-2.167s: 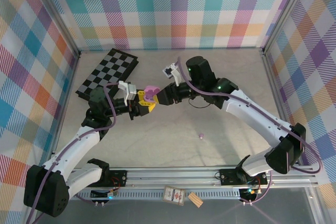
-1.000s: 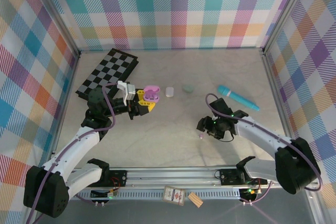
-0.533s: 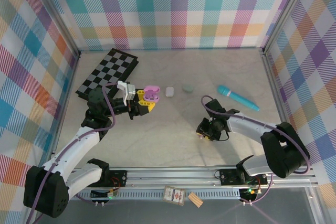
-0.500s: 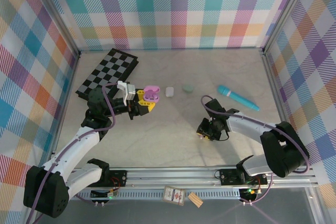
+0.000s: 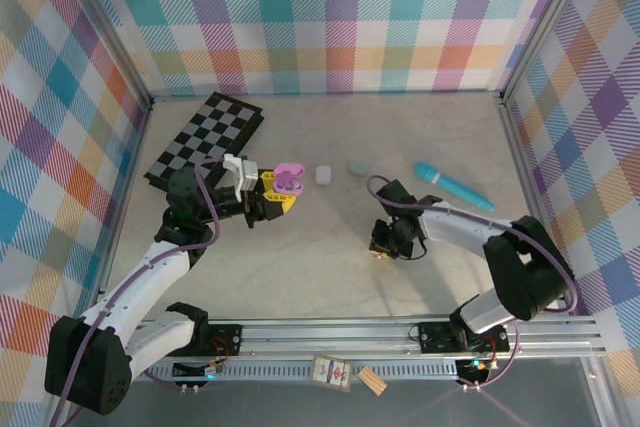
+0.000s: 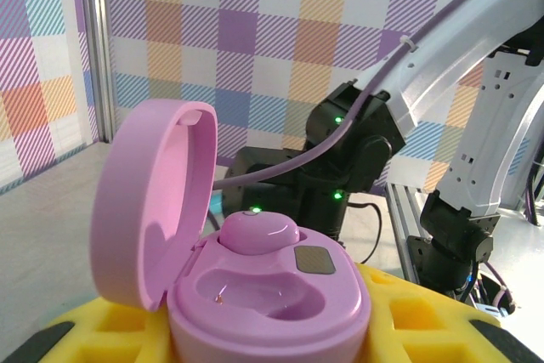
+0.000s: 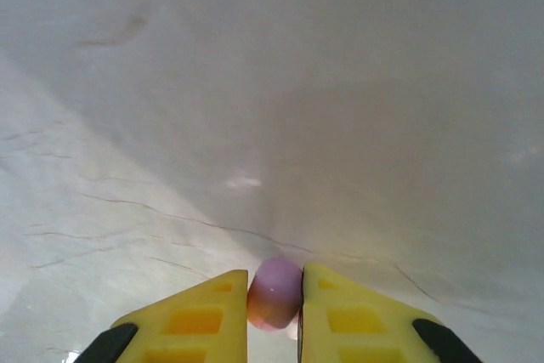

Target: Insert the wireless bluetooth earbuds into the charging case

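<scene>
My left gripper [image 5: 277,194] is shut on the open purple charging case [image 5: 289,178], holding it up left of the table's centre. In the left wrist view, the case [image 6: 255,303] sits between the yellow fingers [image 6: 416,316] with its lid [image 6: 140,201] tipped back. One purple earbud [image 6: 258,232] is seated in the far slot and the near slot is empty. My right gripper [image 5: 381,250] is low over the table at centre right. Its yellow fingers [image 7: 200,320] are shut on a small purple earbud [image 7: 274,293] right at the table surface.
A folded chessboard [image 5: 205,137] lies at the back left. A white case [image 5: 323,175], a pale green case [image 5: 358,168] and a turquoise stick [image 5: 453,187] lie in a row behind the right gripper. Metal frame rails [image 5: 400,332] run along the near edge.
The right gripper dropped from the case to the table, moved right over the loose purple earbud and closed on it. The left arm and case stayed still.
</scene>
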You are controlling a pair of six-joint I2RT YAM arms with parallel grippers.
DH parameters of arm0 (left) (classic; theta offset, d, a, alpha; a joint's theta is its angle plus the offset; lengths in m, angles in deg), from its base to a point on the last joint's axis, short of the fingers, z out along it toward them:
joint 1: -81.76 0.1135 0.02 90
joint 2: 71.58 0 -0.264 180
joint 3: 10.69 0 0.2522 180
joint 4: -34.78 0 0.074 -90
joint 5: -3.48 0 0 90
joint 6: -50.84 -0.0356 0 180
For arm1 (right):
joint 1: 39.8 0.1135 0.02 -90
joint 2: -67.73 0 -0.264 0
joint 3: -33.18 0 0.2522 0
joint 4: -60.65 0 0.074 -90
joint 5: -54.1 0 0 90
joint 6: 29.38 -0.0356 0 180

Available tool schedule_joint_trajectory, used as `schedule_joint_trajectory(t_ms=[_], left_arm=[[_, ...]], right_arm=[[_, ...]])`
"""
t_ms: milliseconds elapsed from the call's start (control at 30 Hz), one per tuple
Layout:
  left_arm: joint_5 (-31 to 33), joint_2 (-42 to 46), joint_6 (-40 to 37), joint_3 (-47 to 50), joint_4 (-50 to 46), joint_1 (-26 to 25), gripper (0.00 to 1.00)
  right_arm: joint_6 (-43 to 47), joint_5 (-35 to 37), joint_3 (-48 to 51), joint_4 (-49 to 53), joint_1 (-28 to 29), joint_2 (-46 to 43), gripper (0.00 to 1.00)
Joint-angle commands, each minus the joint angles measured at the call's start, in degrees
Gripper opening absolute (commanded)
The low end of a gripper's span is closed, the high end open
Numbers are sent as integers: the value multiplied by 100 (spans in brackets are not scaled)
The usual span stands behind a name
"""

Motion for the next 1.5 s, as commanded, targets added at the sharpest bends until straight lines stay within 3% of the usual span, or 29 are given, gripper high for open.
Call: schedule_joint_trajectory(t_ms=[0, 267, 600, 1133, 1467], left_arm=[[-137, 79, -70, 47, 250, -41, 27], [-78, 168, -69, 54, 204, -24, 27], [-98, 190, -83, 51, 177, 0, 26], [-135, 206, -61, 56, 188, 18, 26], [-135, 209, -39, 47, 204, 16, 26]], right_arm=[[930, 2, -490, 436, 35, 337, 20], [1740, 501, -1374, 1291, 52, 1202, 25], [1777, 1401, -1943, 1860, 383, 1624, 36], [1574, 2481, -2373, 2563, 702, 1865, 31], [1566, 2529, -2430, 2658, 719, 1853, 28]])
